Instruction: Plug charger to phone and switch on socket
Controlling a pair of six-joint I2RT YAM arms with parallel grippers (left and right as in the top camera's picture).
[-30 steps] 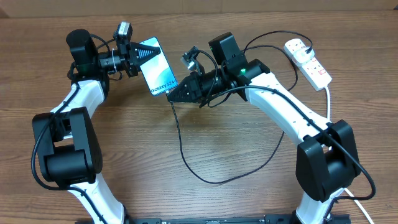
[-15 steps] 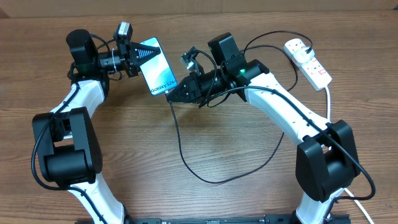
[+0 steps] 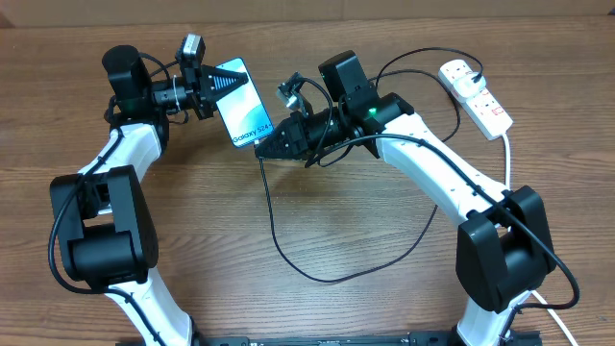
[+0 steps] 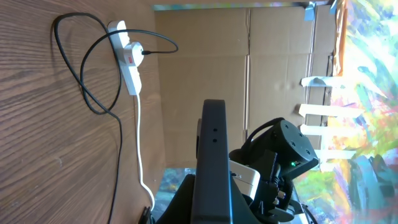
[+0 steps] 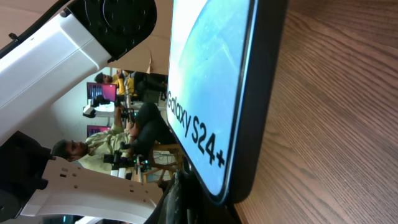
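Note:
My left gripper [image 3: 213, 85] is shut on the top end of the phone [image 3: 244, 108] and holds it tilted above the table, its blue screen facing up. In the left wrist view the phone [image 4: 213, 158] shows edge-on between my fingers. My right gripper [image 3: 266, 145] is shut on the connector end of the charger [image 3: 273, 216], right at the phone's lower end. The right wrist view shows the "Galaxy S24+" screen [image 5: 208, 81] close up, with my fingers [image 5: 202, 205] at its bottom edge. The tip itself is hidden. The socket [image 3: 475, 95] lies at the far right with the charger's plug in it.
The black cable loops over the table in front of the arms [image 3: 317, 278] and runs back to the socket [image 4: 128, 59]. The thick white cord [image 3: 507, 154] leaves the socket toward the near edge. A cardboard wall [image 4: 205, 56] stands behind the table.
My right gripper has crept slightly left toward the phone's lower end with the cable following. The left arm and the phone have not moved.

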